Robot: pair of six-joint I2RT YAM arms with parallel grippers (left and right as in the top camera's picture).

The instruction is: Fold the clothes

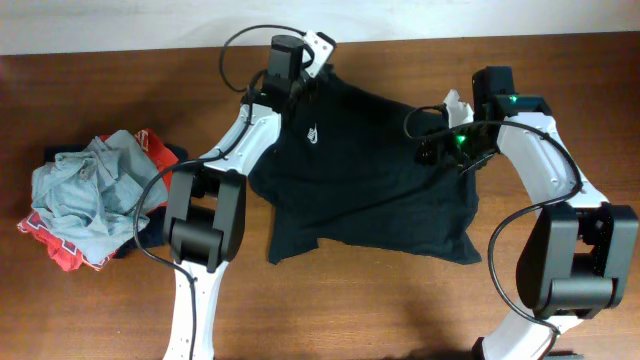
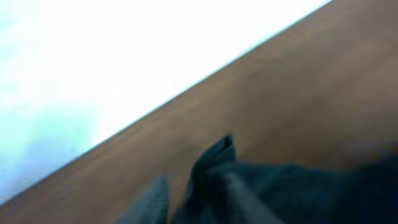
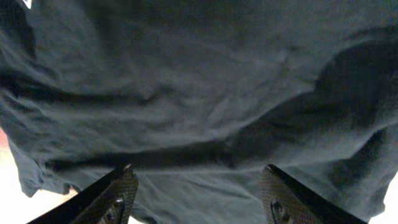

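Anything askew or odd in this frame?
The black T-shirt lies crooked and wrinkled, its hem uneven. The other clothes sit in a crumpled heap at the left of the table. Nothing looks damaged.

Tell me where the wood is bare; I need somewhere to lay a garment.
Bare: the front strip of table below the black T-shirt, and the far-left corner beyond the garment pile. Crowded: the centre, covered by that shirt.
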